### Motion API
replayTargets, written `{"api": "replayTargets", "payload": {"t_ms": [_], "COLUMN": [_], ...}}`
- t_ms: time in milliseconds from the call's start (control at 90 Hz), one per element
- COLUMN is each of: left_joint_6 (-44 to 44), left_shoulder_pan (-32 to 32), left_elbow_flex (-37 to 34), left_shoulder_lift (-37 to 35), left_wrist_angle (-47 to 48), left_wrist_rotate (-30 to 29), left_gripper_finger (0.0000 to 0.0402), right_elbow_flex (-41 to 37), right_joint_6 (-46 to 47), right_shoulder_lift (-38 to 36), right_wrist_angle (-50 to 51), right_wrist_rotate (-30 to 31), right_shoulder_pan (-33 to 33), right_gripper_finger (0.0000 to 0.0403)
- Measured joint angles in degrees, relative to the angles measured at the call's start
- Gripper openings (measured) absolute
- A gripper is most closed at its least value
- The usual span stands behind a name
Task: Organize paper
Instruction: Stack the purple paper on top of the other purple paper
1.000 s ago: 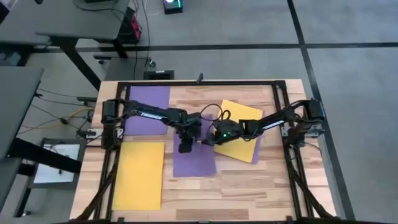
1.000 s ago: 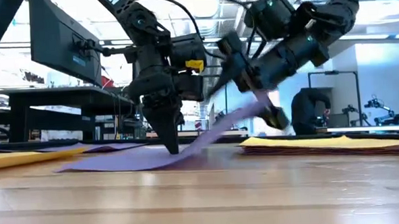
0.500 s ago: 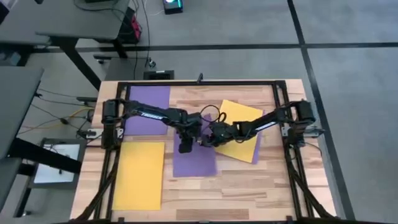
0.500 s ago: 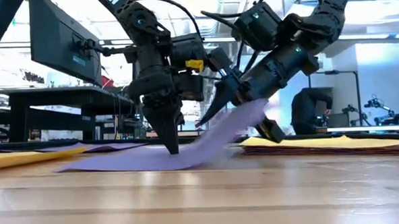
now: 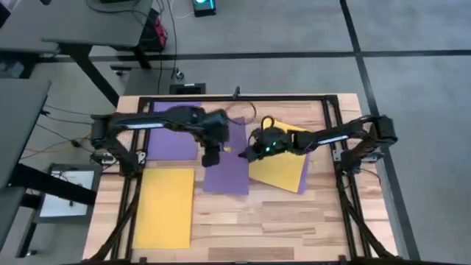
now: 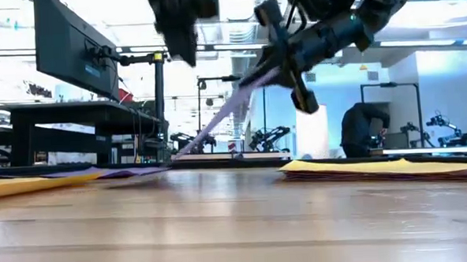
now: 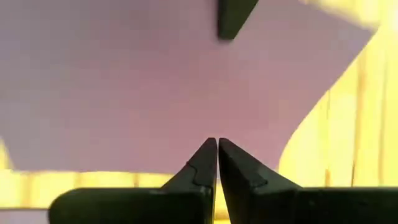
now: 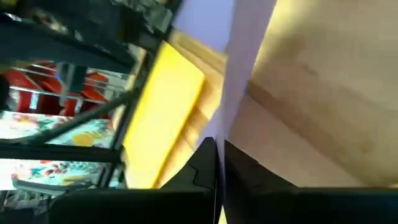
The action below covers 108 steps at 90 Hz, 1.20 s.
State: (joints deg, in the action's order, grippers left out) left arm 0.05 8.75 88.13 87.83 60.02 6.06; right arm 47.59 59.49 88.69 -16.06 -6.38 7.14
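Wooden slatted bench (image 5: 243, 221) with a black frame carries all the coloured sheets. Largest on it is the yellow rectangular paper sheet (image 5: 164, 207) lying flat at the near left, well apart from both arms. At the far left corner lies a flat purple paper sheet (image 5: 175, 132), partly covered by the dark left arm. At the right a second yellow paper sheet (image 5: 281, 163) lies flat and turned at an angle, on top of another purple sheet (image 5: 304, 177) whose edge shows just beside it; in the low view these two form a thin flat stack (image 6: 385, 168).

In the middle, a purple paper sheet (image 5: 229, 158) is held up off the bench by the right gripper (image 5: 249, 152). In the low view this sheet (image 6: 221, 116) slopes steeply from the gripper (image 6: 274, 62) down toward the far left, its low end near the flat purple sheet there. The right wrist view shows the dark fingers (image 8: 205, 168) pressed together on the sheet's edge (image 8: 245, 56), with the wood of the bench behind it.

Above the middle sheet's left part hangs the left gripper (image 5: 210, 156), clear of the bench in the low view (image 6: 183, 34). Its two fingers (image 7: 205, 165) are pressed together with nothing between them, and the purple sheet (image 7: 124, 87) fills the left wrist view beyond them.
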Motion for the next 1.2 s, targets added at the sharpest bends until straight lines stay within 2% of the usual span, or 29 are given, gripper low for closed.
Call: {"api": "replayTargets", "payload": {"t_ms": [100,222,367,500,622,778,878,1033,1200], "left_joint_6": [-2.9,-5.4,-6.4,-4.9,-1.5,-0.1,-0.1,-1.8,-3.2], "left_shoulder_pan": [0.0,0.0,2.4,5.1,6.9,7.2,7.2,7.2,7.2], "left_elbow_flex": [0.2,0.2,-0.1,-1.2,-2.9,-4.3,-5.4,-7.2,-7.9], "left_shoulder_lift": [-8.7,-18.2,-27.2,-32.8,-36.2,-38.1,-39.3,-41.7,-43.2], "left_wrist_angle": [2.0,2.4,2.3,2.5,2.6,3.6,3.7,3.7,3.9], "left_wrist_rotate": [-2.3,-5.8,-6.8,-6.9,-6.8,-6.7,-6.6,-6.6,-6.6], "left_gripper_finger": [0.0000,0.0000,0.0000,0.0000,0.0000,0.0000,0.0000,0.0000,0.0000], "right_elbow_flex": [0.3,3.2,10.7,22.3,35.8,53.8,62.4,67.3,67.6], "right_joint_6": [0.0,0.0,2.2,2.1,1.8,-0.7,-1.3,0.3,6.9], "right_shoulder_lift": [-2.0,-0.9,5.4,13.5,22.7,34.1,39.9,47.9,53.8], "right_wrist_angle": [0.6,1.3,2.8,2.4,1.6,-2.7,-1.7,6.0,5.7], "right_wrist_rotate": [-0.1,-1.7,-3.1,-5.8,-9.7,-19.1,-21.0,-20.8,-20.3], "right_shoulder_pan": [2.9,6.6,10.1,11.8,12.8,13.4,13.8,15.2,15.3], "right_gripper_finger": [0.0000,0.0000,0.0000,0.0000,0.0000,0.0000,0.0000,0.0000,0.0000]}}
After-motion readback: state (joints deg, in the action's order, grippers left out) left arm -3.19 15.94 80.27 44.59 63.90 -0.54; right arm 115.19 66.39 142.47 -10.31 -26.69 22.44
